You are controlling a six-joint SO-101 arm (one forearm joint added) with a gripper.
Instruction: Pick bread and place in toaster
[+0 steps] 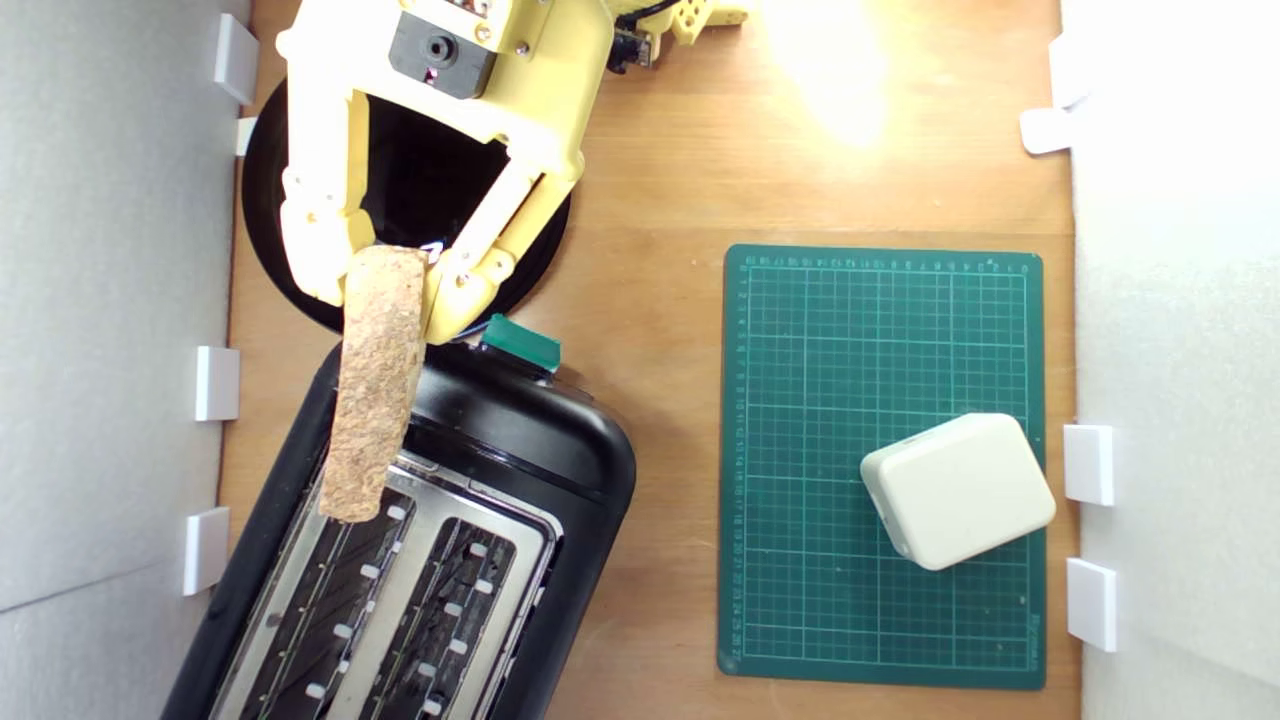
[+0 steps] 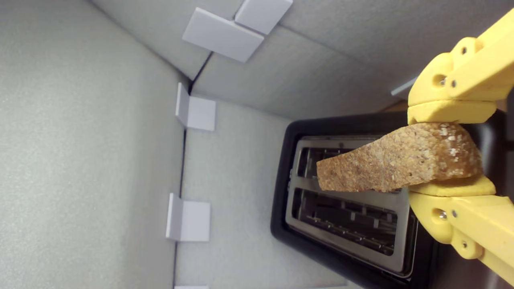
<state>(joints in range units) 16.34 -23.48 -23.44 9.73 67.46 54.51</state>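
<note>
1. My pincer (image 1: 400, 285) is clamped on one end of the bread (image 1: 372, 385), edge-on above the toaster (image 1: 520, 450).
2. I judge the slice light, stiff, crumbly; I'd hold the crust gently.

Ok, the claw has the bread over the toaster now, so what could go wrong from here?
1. The bread hangs over the slot on the exterior view's left but lies at a slight angle to it; lowered like this, it may catch the toaster top plate.
2. The claw pinches only one end, so the slice could pivot or slip.
3. The green lever knob sits close under the claw and could be bumped.
</note>
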